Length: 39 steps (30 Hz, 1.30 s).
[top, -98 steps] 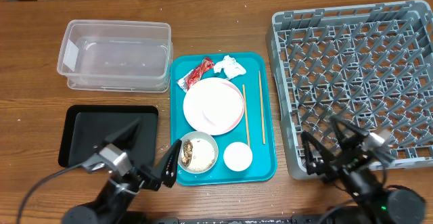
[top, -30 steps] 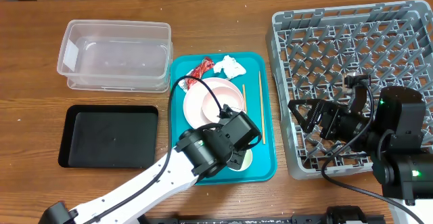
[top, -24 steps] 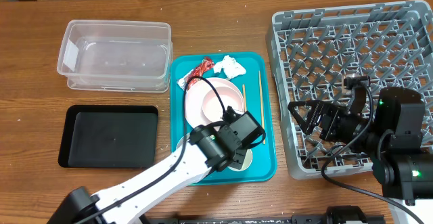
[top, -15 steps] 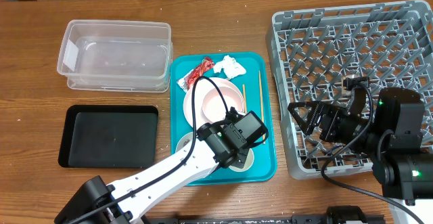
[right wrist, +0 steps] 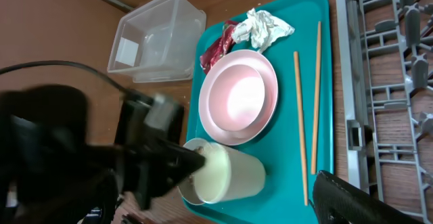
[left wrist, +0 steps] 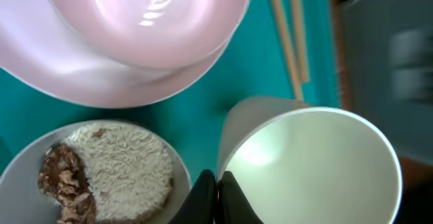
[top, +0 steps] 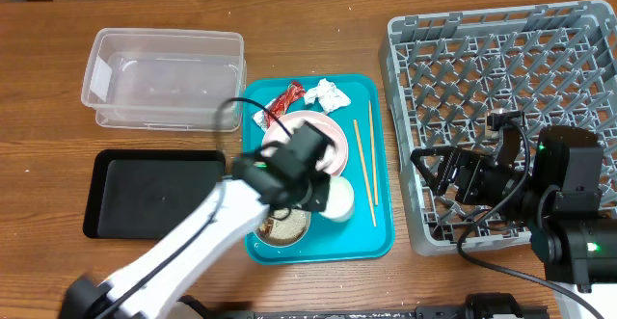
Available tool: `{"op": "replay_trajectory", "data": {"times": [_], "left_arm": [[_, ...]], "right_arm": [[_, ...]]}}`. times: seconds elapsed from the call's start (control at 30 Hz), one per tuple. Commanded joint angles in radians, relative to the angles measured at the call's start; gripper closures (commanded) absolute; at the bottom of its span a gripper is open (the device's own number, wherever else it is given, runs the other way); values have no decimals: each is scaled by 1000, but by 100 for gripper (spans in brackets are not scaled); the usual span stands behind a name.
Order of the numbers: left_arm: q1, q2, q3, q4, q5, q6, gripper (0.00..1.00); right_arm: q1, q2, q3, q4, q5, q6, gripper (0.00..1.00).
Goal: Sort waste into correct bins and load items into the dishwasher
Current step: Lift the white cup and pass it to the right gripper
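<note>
Found the small white cup (top: 337, 199) standing on the teal tray (top: 381, 237), just beside the rice bowl (left wrist: 101, 170), near the plate (right wrist: 206, 99). Saw left gripper (left wrist: 215, 195) clenched on the cup's rim wall, a thin pinch. Saw right gripper (top: 436, 179) spread wide, empty, over the dish rack (top: 501, 68). Needed, by my read: lift straight up, clear the chopsticks (top: 364, 170), hold wrist steady against rim slip, seat cup mouth-down between pegs.
</note>
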Motion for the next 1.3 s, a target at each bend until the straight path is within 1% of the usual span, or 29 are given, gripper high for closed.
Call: {"op": "replay_trajectory", "data": {"times": [0.0,0.07,0.13,0.2,0.27,0.3,0.37,0.4,0.47,0.57,0.7,0.83,0.97,1.03,1.1,1.13,1.2,1.23,1.27], "left_arm": [[123,-150,4,13,279,109,96],[208,-209,4,19,398,147,96],[298,-255,4,23,520,183,96],[385,-282,4,24,660,232,96],[488,-289,4,23,847,282,96],[521,-288,4,23,916,295,96],[615,-280,4,25,1112,336,96],[674,-272,4,30,1270,367,96],[706,-263,4,42,1355,366,96],[706,-254,4,65,1425,365,96],[674,-253,4,71,1428,365,96],[644,-253,4,80,1428,366,96],[641,-253,4,88,1428,366,96],[640,-253,4,87,1429,366,96],[636,-253,4,88,1428,366,96],[633,-253,4,88,1427,367,96],[625,-253,4,87,1427,380,96],[621,-253,4,87,1427,381,96],[617,-253,4,87,1427,381,96]], "right_arm": [[-2,-6,27,9,0,-18,8],[-2,-6,27,10,-8,-21,8],[-2,-6,27,29,-69,-51,8],[-2,-6,27,68,-227,-149,8],[-2,-6,27,120,-406,-226,8],[-2,-6,27,138,-446,-231,8],[-2,-6,27,184,-544,-230,8],[-1,-4,27,231,-653,-229,8],[8,-1,27,273,-729,-213,9],[50,2,27,307,-728,-155,10],[138,18,27,364,-689,-96,14],[251,45,27,420,-600,-45,15],[355,81,27,494,-535,-10,19],[394,100,27,524,-467,26,19],[421,117,27,555,-449,39,20],[431,125,27,574,-450,47,21],[449,138,27,617,-450,69,30],[457,143,27,639,-450,77,33],[464,145,27,649,-450,79,33]]}}
